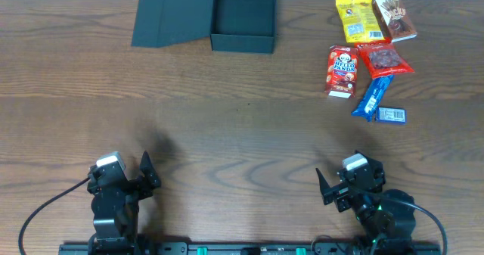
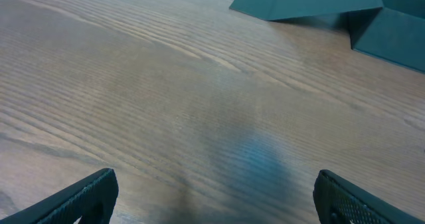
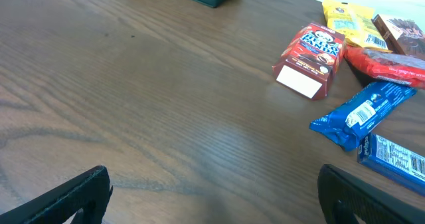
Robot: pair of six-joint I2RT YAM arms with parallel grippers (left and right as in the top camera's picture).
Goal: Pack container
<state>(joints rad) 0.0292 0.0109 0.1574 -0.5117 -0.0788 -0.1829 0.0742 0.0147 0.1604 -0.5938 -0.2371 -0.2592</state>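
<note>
The brown wooden table filled the whole overhead view; the container sat at the top of the frame, a little left of the middle, with its mouth open and nothing inside that I could see; its lid flap lay flat out to the left, so box and lid together made one long shape running left to right.

The snacks lay in a loose bunch at the upper right, well apart from the container: a yellow packet, a brown packet, a red packet, a red Hello Panda box, a long blue packet and a small blue packet.

Both arms sat at the bottom edge; the snacks were straight up the frame from the right arm, so I think that arm was the nearer one to pick first; the long blue packet slanted from lower left up to the right.

The left gripper was spread wide and held nothing, only bare table between its fingers; the right gripper was spread wide too, touching nothing.
</note>
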